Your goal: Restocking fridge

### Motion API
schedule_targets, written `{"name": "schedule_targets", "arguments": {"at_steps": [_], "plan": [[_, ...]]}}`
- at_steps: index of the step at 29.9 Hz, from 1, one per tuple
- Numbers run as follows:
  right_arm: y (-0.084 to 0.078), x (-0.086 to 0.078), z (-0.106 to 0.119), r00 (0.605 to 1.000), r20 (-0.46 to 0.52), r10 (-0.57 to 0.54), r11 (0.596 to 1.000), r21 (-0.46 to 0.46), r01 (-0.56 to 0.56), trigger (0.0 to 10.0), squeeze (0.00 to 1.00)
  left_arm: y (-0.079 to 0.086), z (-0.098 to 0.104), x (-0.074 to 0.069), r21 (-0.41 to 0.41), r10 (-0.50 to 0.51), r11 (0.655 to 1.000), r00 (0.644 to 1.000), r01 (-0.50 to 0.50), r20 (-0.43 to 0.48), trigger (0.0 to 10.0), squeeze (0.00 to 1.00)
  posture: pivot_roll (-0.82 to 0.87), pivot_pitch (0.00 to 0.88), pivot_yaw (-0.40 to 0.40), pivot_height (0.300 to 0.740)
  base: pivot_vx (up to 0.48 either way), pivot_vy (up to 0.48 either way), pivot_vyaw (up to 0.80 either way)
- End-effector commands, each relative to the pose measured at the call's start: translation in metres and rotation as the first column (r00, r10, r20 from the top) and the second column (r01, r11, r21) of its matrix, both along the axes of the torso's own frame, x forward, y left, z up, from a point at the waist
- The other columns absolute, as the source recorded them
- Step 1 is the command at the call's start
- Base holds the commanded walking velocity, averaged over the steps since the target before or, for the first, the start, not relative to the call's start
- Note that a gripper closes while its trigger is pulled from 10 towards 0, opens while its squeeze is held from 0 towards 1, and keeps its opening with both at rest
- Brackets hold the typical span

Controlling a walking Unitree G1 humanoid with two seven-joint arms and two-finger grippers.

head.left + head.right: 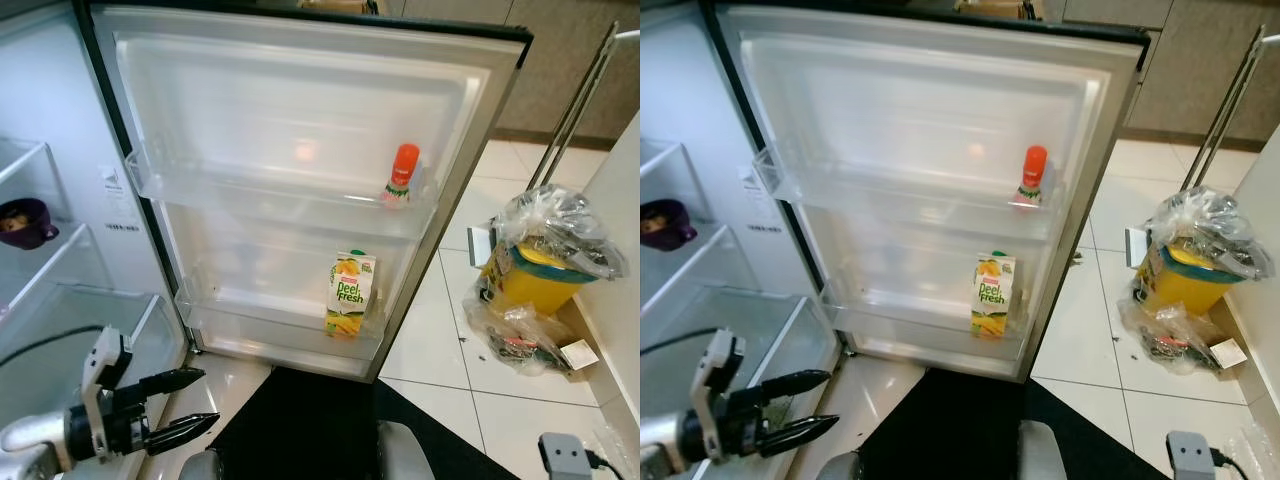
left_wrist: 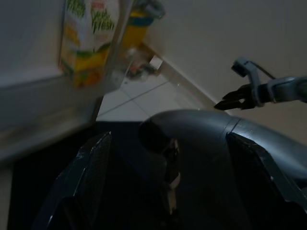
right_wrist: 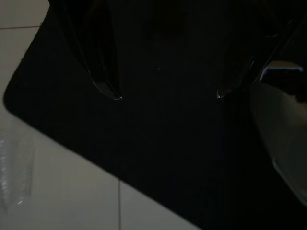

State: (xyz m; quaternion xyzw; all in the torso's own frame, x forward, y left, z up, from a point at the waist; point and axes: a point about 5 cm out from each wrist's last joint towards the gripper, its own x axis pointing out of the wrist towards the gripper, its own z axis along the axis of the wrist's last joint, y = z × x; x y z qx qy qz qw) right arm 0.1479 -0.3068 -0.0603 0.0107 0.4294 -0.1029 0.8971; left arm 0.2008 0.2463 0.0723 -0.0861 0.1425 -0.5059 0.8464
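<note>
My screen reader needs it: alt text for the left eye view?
Open fridge door with a red-capped bottle on its upper shelf and a juice carton on its lower shelf. The left gripper, open, hangs low beside the fridge.

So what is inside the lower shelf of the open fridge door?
The lower door shelf holds one juice carton, standing upright near its right end. The shelf's front rim covers the carton's base.

It was a home kitchen: an open fridge door (image 1: pixel 300 130) held a juice carton (image 1: pixel 350 293) and red-capped bottle (image 1: pixel 402 175), with white floor tiles (image 1: pixel 440 340) and a bagged yellow bin (image 1: pixel 540 275) nearby
</note>
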Motion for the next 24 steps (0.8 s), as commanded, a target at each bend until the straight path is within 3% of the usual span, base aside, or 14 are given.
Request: {"name": "schedule_targets", "arguments": {"at_steps": [1,8,13,14,17,20,21,22,24], "plan": [[0.005,-0.011,-0.008,0.998,-0.054,-0.034,0.999,0.015,0.035,10.0,0.00,-0.002,-0.017,0.000,0.047,0.055,0.997,0.998,-0.054,-0.026,10.0,0.00,-0.01,0.038,-0.059,0.551,0.000,0.000,0.00],[0.017,-0.017,-0.016,0.993,-0.093,-0.067,0.997,0.043,0.071,10.0,0.00,-0.003,-0.053,0.001,0.125,0.222,0.970,0.970,-0.210,-0.093,10.0,0.00,-0.01,0.020,-0.057,0.551,0.000,0.000,0.00],[0.022,-0.020,-0.019,0.992,-0.102,-0.071,0.996,0.047,0.076,10.0,0.00,0.000,-0.090,-0.016,0.204,0.404,0.908,0.896,-0.367,-0.185,10.0,0.00,-0.02,0.006,-0.052,0.551,0.000,0.000,0.00],[0.022,-0.020,-0.019,0.992,-0.102,-0.071,0.996,0.047,0.076,10.0,0.00,0.000,-0.090,-0.016,0.204,0.404,0.908,0.896,-0.367,-0.185,10.0,0.00,-0.02,0.006,-0.052,0.551,0.000,0.000,0.00],[0.025,-0.026,-0.023,0.989,-0.142,-0.047,0.998,0.024,0.051,10.0,0.00,0.000,-0.114,-0.027,0.332,0.549,0.820,0.804,-0.467,-0.226,10.0,0.00,-0.02,0.000,-0.050,0.551,0.000,0.000,0.00],[0.026,-0.028,-0.024,0.987,-0.153,-0.042,0.999,0.015,0.045,10.0,0.00,0.000,-0.119,-0.030,0.350,0.577,0.801,0.782,-0.486,-0.234,10.0,0.00,-0.02,0.000,-0.050,0.551,0.000,0.000,0.00],[0.029,-0.029,-0.026,0.985,-0.167,-0.039,0.999,-0.005,0.039,10.0,0.00,0.000,-0.133,-0.043,0.435,0.665,0.728,0.700,-0.530,-0.259,10.0,0.00,-0.02,0.000,-0.044,0.551,0.000,0.000,0.00],[0.029,-0.029,-0.026,0.985,-0.167,-0.039,0.999,-0.005,0.039,10.0,0.00,0.000,-0.133,-0.043,0.435,0.665,0.728,0.700,-0.530,-0.259,10.0,0.00,-0.02,0.000,-0.044,0.551,0.000,0.000,0.00],[0.033,-0.028,-0.027,0.986,-0.164,-0.036,0.999,-0.002,0.037,10.0,0.00,-0.001,-0.143,-0.054,0.503,0.717,0.675,0.642,-0.540,-0.272,10.0,0.00,-0.02,0.000,-0.043,0.551,0.000,0.000,0.00]]}}
